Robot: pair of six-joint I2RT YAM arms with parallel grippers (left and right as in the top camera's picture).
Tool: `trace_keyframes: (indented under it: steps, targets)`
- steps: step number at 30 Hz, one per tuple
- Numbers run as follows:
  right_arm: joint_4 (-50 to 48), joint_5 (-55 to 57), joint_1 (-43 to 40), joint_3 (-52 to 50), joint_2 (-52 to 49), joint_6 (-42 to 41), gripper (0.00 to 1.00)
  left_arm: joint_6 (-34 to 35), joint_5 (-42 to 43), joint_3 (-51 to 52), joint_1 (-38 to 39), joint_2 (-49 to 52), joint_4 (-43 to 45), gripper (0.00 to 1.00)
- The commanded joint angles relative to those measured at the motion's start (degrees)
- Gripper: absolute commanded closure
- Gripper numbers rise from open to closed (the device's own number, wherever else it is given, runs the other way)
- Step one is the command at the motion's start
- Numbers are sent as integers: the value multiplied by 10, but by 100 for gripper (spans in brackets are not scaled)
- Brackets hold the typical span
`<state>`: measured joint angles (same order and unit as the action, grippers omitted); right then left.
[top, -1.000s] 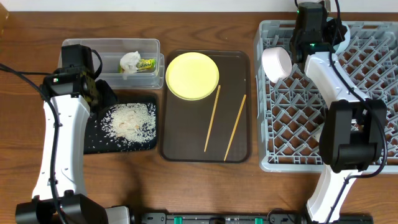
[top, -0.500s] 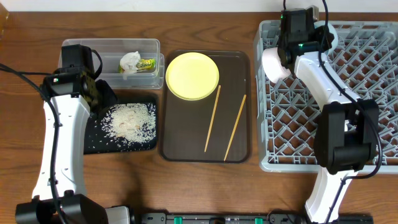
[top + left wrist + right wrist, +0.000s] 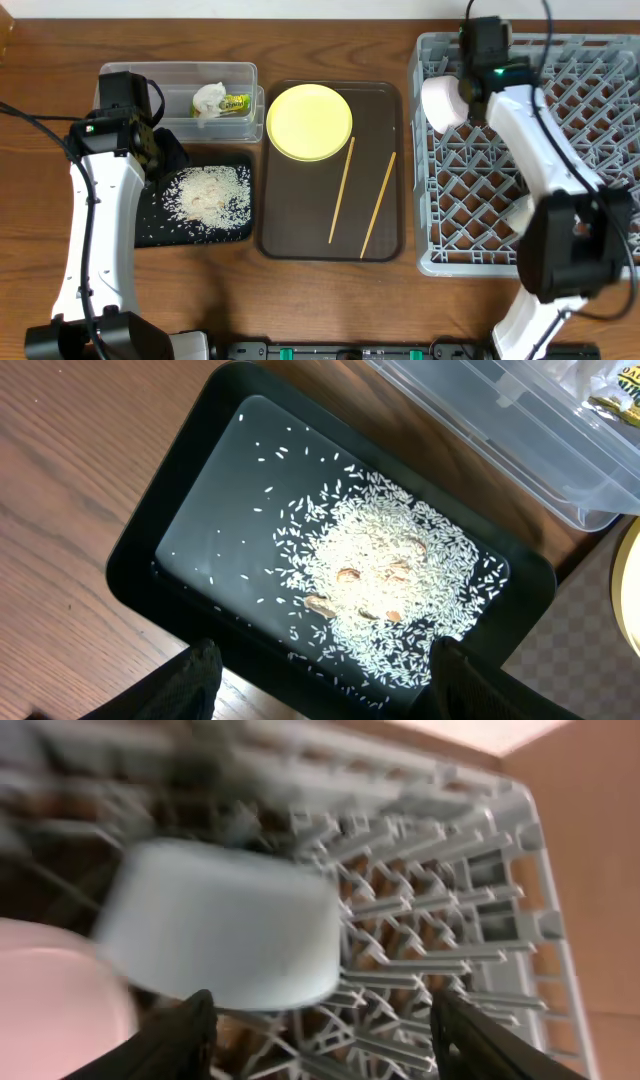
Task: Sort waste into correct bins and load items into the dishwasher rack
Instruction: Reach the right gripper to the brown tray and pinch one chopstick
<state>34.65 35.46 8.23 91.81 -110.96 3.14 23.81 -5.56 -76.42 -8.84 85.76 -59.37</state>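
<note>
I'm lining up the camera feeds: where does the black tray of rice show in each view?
Overhead: the black tray lies at the left, just below the clear plastic box in the picture.
Left wrist: the tray fills the centre, with the box at upper right.
Right wrist: not in it.
Shared landmark: the clear plastic box.

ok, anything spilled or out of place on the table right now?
Nothing spilled: the rice all sits inside the black tray, with a few brownish bits mixed in. The chopsticks lie splayed apart on the brown tray. The pale bowl sits tipped on its side at the left edge of the rack.
</note>
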Motion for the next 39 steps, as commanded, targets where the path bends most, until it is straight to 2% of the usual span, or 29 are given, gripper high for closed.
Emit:
trace_keyframes:
  steps: [1, 4, 8, 12, 18, 23, 27, 39]
  targets:
    - [4, -123, 12, 1, 58, -24, 32, 3, -9, -3, -1, 0, -2, 30]
    - [18, -242, 12, 1, 84, -25, 33, 3, -9, -3, -1, 0, -1, 30]
    - [52, -418, 24, 1, 98, -47, 39, 3, -9, -3, -1, 0, -1, 30]
    - [97, -482, 56, -1, 96, -80, 39, 3, -9, -3, -1, 0, -2, 30]
    - [111, -464, 136, -18, 93, -104, 37, 3, -9, -3, -1, 0, -1, 30]
    - [127, -362, 197, -54, 93, -228, 40, 3, -9, -3, -1, 0, -1, 30]
    - [144, -346, 231, -101, 93, -295, 41, 3, -9, -3, -1, 0, -1, 30]
    - [125, -308, 299, -220, 77, -356, 42, 3, -9, -3, -1, 0, -1, 30]
